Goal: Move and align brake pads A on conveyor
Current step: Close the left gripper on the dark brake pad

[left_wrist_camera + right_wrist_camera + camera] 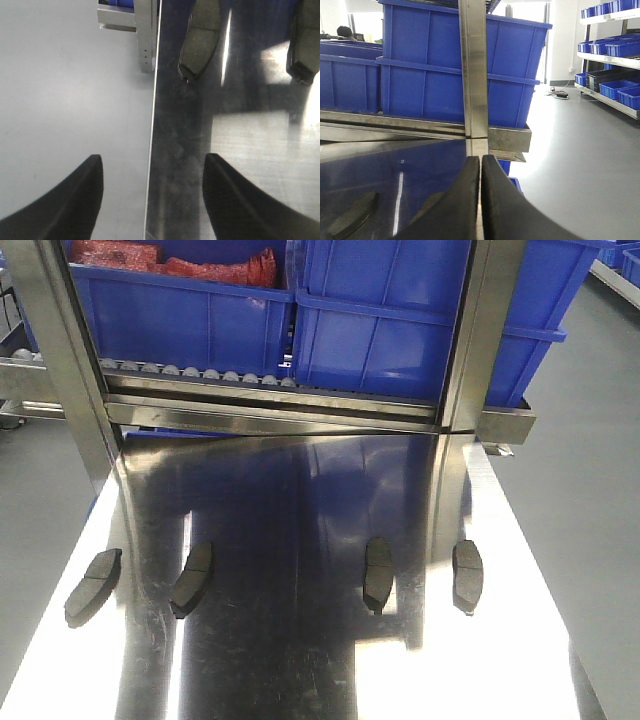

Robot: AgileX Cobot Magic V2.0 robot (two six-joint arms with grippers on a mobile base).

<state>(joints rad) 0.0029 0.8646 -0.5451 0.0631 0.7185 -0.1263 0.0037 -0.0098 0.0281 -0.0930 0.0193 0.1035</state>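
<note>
Across the shiny steel counter (300,670), with blue bins (380,330) at 12 o'clock, four brake pads A (378,573) lie in a row, long axes running 12 to 6. Left gripper (152,160), spread apart and empty, straddles the counter's left edge; the leftmost pad (200,42) sits near at 1 o'clock, open room around. Right gripper (480,160) is pressed together, empty; a roller conveyor shows under the bins

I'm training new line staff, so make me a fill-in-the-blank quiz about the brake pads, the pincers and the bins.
The brake pads on the steel tabletop number ____.
Open or shut, the left pincer is ____.
Open or shut, the right pincer is ____.
The bins behind the tabletop are ____ in colour.
Missing words: four, open, shut, blue.
</note>
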